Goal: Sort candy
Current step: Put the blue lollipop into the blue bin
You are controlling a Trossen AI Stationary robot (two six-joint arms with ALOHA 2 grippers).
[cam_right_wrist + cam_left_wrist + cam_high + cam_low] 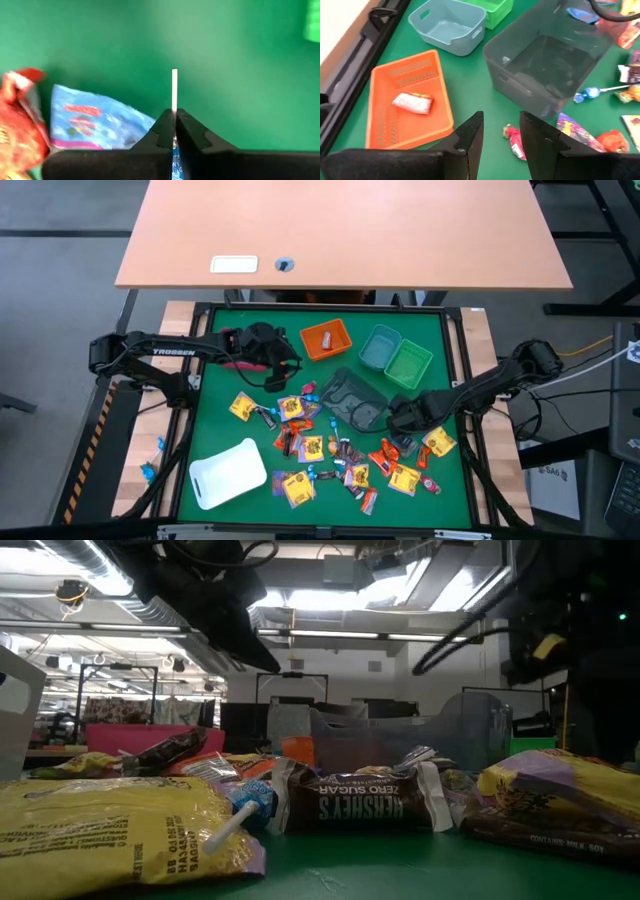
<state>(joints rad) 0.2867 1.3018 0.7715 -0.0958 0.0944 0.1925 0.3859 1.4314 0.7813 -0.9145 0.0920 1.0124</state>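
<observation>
Right tool (174, 131) is pinched tight on a lollipop, its white stick (174, 90) poking up between the fingers, low over the green bench (215, 385) on the right side, just beside the dark grey bin (352, 392). A blue packet (95, 122) and a red-orange one (20, 120) lie on the mat right next to it. Left tool (501, 135) hovers at the far left, its fingers standing part-way apart with nothing between them, near the orange bin (407, 100), which has one silvery wrapped sweet (413, 102) in it. Beyond that are a pale blue bin (449, 25) and a green bin (409, 364). Most of the candy (330, 452) is strewn across the near middle of the bench: yellow, orange-red, purple, blue and brown packets. A white tray (228, 473) sits at the near left.
</observation>
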